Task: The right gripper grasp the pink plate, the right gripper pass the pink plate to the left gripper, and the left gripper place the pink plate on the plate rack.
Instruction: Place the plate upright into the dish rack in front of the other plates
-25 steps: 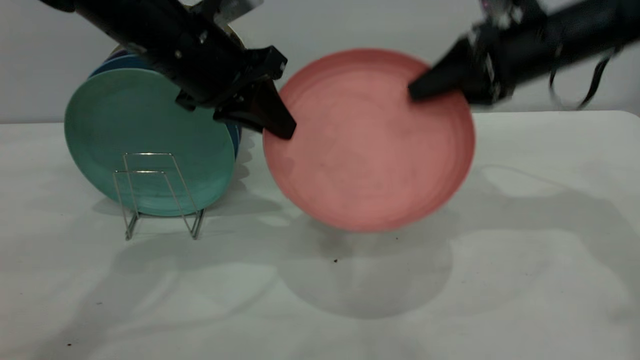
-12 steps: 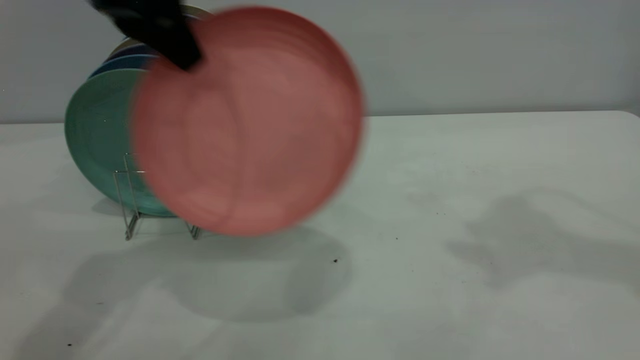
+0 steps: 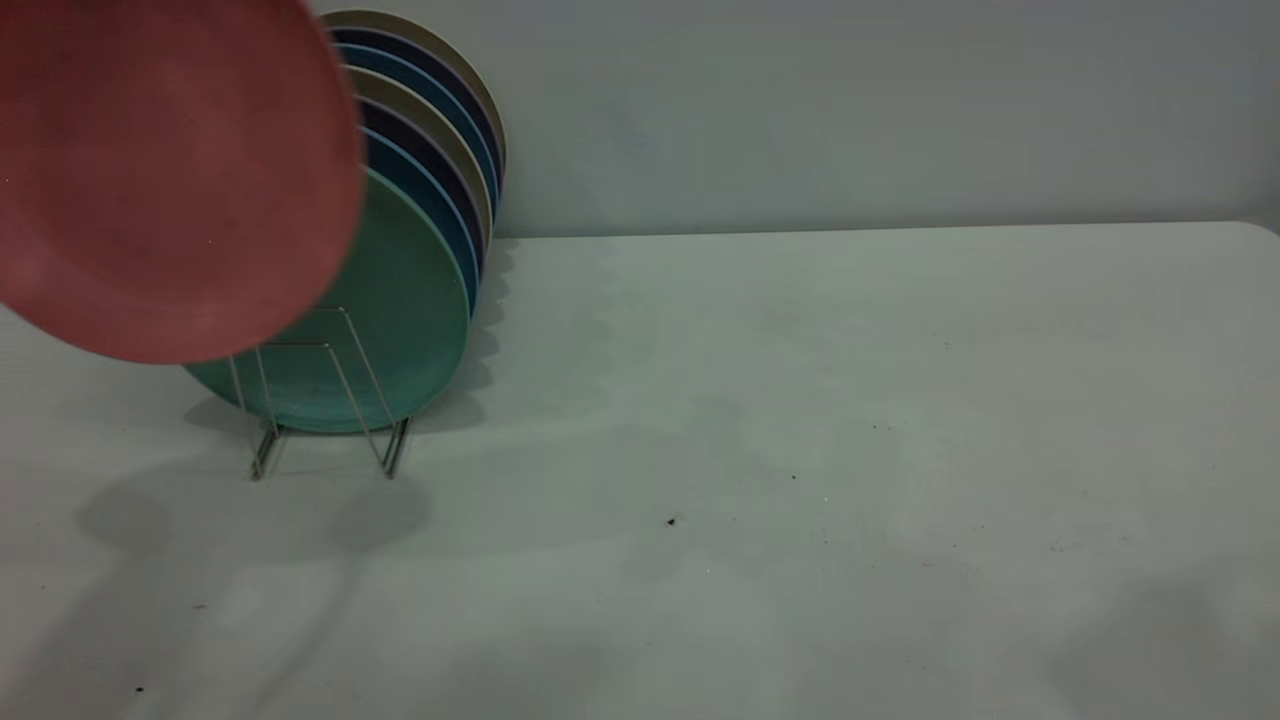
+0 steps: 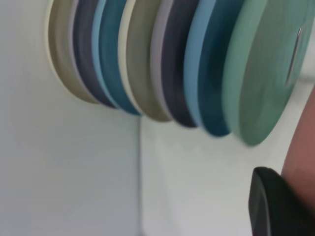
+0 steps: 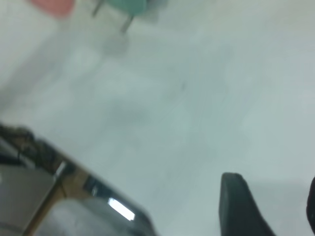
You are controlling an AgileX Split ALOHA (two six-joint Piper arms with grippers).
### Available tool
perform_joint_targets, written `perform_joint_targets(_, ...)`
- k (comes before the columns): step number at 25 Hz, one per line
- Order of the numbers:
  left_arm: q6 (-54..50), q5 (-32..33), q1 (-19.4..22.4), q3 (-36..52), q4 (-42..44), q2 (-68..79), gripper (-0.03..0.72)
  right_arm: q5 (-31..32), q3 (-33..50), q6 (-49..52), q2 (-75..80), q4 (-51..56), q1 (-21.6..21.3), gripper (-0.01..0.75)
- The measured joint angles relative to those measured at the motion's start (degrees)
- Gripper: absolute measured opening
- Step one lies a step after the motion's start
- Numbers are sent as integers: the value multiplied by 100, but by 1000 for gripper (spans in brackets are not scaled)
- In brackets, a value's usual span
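The pink plate (image 3: 170, 170) hangs tilted in the air at the upper left, over the front of the plate rack (image 3: 395, 455) and partly covering the green plate (image 3: 405, 300). The left gripper is out of the exterior view. In the left wrist view the left gripper (image 4: 286, 173) is shut on the pink plate's rim (image 4: 302, 142), with one black finger (image 4: 270, 206) showing. The right gripper (image 5: 275, 196) is out of the exterior view; in the right wrist view it is open and empty above the table, far from the pink plate (image 5: 51, 5).
Several blue, dark and beige plates (image 3: 440, 110) stand in the rack behind the green plate. They show edge-on in the left wrist view (image 4: 162, 64). The white table (image 3: 800, 450) stretches to the right. The table's edge and clutter below it (image 5: 29, 196) show in the right wrist view.
The right gripper let go of the pink plate and withdrew out of the exterior view. The left gripper carried the plate left and upward, from table centre to above the rack.
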Motion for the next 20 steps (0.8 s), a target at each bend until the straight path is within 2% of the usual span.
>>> perform_joint_targets(3, 433, -134, 0, 0, 287, 0, 22, 5, 1046, 31, -815, -131, 0, 355)
perform_joint_targets(7, 566, -771, 0, 0, 353, 0, 22, 5, 2315, 39, -2081, -219, 0, 353)
perform_joint_targets(11, 585, -1051, 0, 10, 408, 0, 22, -147, 3277, 202, -3486, -454, 0, 351)
perform_joint_targets(15, 615, -1434, 0, 340, 419, 0, 22, -175, 3763, 659, -4647, -1030, 0, 351)
perform_joint_targets(20, 621, -2222, 0, 893, 424, 5, 22, -79, 3812, 1081, -5582, -1648, 0, 351)
